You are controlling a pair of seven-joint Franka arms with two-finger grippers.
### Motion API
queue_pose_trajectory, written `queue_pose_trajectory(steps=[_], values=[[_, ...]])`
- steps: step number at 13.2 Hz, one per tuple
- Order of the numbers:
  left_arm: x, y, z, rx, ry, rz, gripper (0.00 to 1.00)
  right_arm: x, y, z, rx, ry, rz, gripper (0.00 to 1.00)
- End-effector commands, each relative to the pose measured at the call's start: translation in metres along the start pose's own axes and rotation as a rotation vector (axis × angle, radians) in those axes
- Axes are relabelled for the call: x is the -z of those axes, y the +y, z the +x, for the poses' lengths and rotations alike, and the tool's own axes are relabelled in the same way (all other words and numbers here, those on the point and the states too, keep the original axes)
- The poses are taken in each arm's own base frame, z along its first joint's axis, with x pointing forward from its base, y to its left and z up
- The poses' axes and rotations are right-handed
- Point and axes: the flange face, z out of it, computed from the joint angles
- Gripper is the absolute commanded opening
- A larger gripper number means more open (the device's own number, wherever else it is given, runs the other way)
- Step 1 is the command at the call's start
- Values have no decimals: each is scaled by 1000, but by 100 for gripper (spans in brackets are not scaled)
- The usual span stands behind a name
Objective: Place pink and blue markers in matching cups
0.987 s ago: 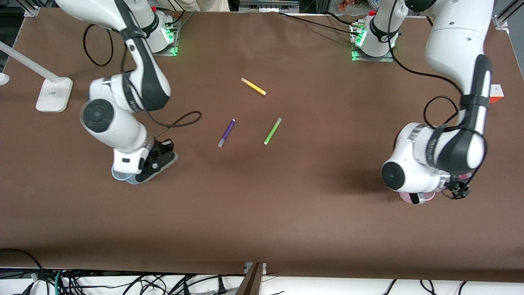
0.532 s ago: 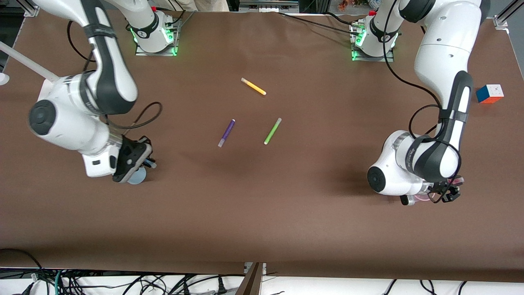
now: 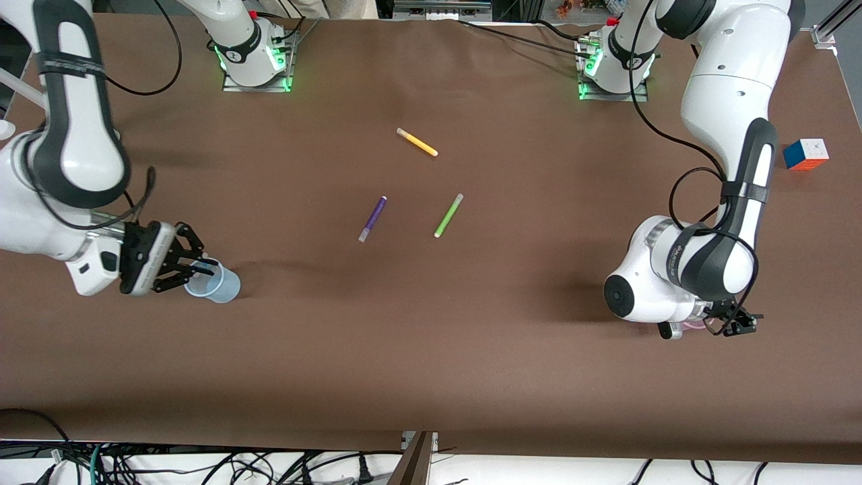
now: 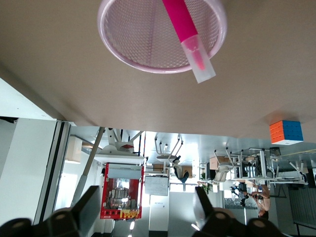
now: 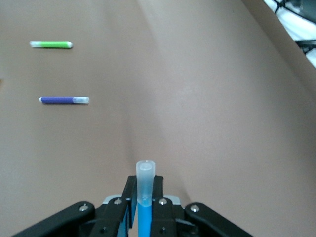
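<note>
Pink marker (image 4: 186, 30) leaning inside pink cup (image 4: 129, 55) | left end effector (image 4: 140, 217) released above it | blue marker (image 5: 144, 197) grasped by right end effector (image 3: 187, 264) over blue cup (image 3: 222, 288) at tabletop's (image 3: 431, 337) nine o'clock.

Right hand (image 3: 187, 267) (tilted) over blue cup (image 3: 214, 285).

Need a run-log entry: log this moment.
right gripper shut on blue marker at blue cup | left gripper open over pink cup, pink marker inside

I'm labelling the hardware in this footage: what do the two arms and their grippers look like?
Both arms are glossy white with black joint bands and loose black cables looping alongside; their bases glow green. The right gripper and the left gripper are black, and the right one has a white housing and thin black fingers.
</note>
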Motion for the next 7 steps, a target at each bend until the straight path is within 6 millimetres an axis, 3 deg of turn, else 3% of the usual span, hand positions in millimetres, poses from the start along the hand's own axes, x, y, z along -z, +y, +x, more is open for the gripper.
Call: queue_pose_trajectory(steps=[1, 4, 7], values=[[26, -7, -38, 42, 167, -73, 100, -4, 7, -25, 88, 101, 26, 1], [52, -16, -66, 137, 419, -175, 100, -19, 19, -52, 153, 190, 34, 1], [70, -16, -87, 259, 547, -245, 100, -28, 23, -62, 183, 244, 39, 1]])
